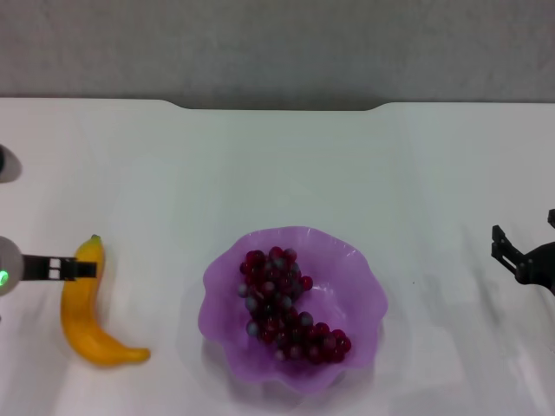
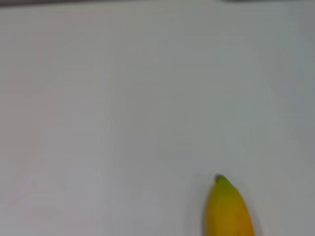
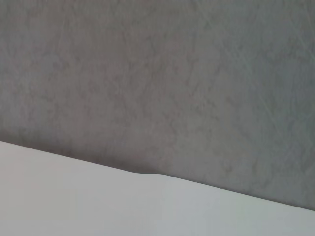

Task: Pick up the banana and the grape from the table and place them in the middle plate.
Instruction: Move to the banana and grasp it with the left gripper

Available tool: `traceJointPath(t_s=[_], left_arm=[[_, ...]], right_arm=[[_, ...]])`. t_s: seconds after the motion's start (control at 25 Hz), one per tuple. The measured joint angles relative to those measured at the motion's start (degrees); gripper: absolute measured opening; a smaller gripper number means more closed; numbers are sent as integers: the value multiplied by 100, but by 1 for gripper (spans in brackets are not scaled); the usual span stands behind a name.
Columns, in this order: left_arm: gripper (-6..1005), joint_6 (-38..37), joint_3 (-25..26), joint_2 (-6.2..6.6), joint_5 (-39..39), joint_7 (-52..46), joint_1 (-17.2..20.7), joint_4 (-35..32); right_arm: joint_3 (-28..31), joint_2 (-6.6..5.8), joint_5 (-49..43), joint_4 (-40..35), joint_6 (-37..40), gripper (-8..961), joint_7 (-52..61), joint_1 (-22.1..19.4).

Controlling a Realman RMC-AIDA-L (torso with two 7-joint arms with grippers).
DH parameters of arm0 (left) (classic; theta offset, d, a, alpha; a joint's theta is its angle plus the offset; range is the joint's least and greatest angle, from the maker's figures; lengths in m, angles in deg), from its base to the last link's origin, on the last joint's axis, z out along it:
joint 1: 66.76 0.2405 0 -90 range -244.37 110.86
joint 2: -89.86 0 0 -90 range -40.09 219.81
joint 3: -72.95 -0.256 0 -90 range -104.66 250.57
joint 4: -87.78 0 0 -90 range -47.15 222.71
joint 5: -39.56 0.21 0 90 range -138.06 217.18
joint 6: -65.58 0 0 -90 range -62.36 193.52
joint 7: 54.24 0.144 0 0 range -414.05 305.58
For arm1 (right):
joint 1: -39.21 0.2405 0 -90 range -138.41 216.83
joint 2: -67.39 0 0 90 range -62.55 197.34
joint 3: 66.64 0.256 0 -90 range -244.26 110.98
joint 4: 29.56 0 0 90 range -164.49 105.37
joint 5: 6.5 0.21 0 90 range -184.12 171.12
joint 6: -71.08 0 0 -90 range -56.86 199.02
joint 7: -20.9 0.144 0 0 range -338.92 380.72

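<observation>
The yellow banana (image 1: 84,312) lies on the white table (image 1: 286,165) at the left, greenish tip pointing away from me. My left gripper (image 1: 83,269) reaches in from the left edge and overlaps the banana's upper part. The left wrist view shows only the banana's tip (image 2: 227,209) on the table. The bunch of dark red grapes (image 1: 286,303) lies inside the purple scalloped middle plate (image 1: 355,286), in the centre near me. My right gripper (image 1: 524,227) is open and empty, out at the far right, well clear of the plate.
The table's far edge has a notch (image 1: 277,106) with a grey wall (image 3: 162,78) behind it. A grey round object (image 1: 7,163) shows at the left edge. The right wrist view shows only the table's edge (image 3: 74,201) and the wall.
</observation>
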Motion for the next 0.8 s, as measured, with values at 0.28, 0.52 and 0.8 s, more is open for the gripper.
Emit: traceJointPath(t_s=[0.28, 0.52, 0.8], left_arm=[[841, 83, -273, -8, 12, -312, -212, -155], [834, -34, -248, -6, 13, -384, -339, -494], [826, -251, -265, -2, 17, -388, -519, -936]], right_arm=[[3, 4, 0, -29, 0, 894, 2, 0], [3, 7, 5, -53, 0, 894, 3, 5], [3, 7, 9, -63, 1, 894, 3, 44]])
